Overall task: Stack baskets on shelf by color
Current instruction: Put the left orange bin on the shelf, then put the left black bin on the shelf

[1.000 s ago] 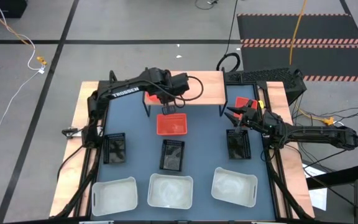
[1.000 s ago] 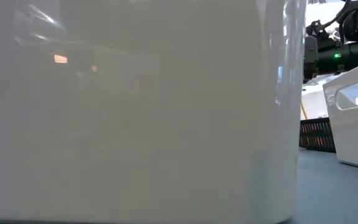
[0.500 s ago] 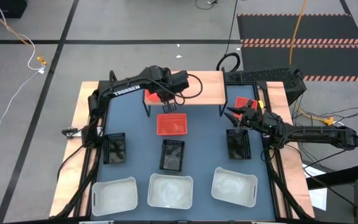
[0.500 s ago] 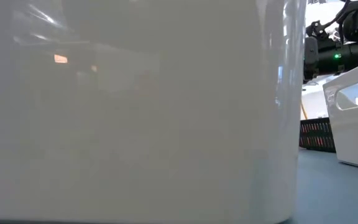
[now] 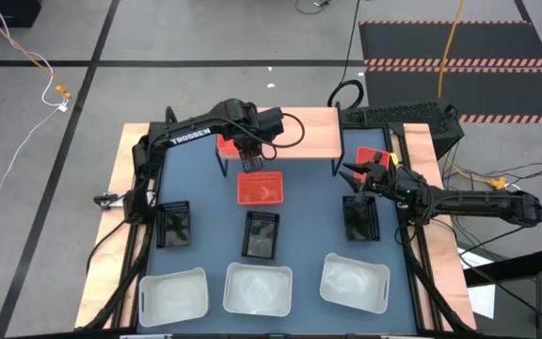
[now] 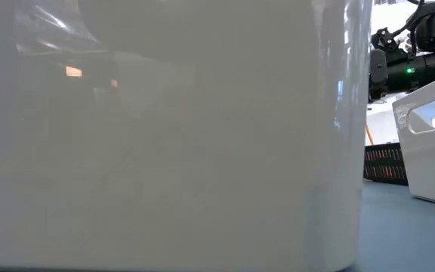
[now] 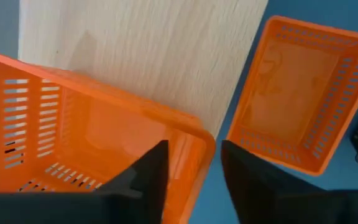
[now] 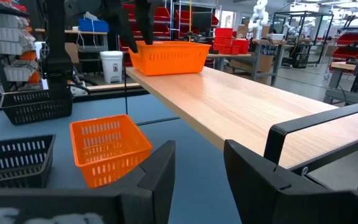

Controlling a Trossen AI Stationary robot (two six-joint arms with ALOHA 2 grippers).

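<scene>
With a red basket (image 7: 86,149) set on the shelf (image 5: 299,132), the left gripper (image 7: 188,171) has its fingers parted astride the rim, apparently letting go, and should next lift clear for the red basket on the table (image 5: 260,187), while the right gripper (image 8: 197,168) waits partly open

The left pincer (image 7: 191,171) has spread its fingers, letting go of the red basket (image 7: 86,134) on the shelf (image 7: 148,56).

Left arm is reaching in from the table's left edge toward the far centre, its dark two-finger left gripper (image 5: 251,153) pointing down with fingers (image 7: 146,176) parted. Right arm is lying along the right side, its dark right gripper (image 5: 350,174) open, holding nothing.
</scene>
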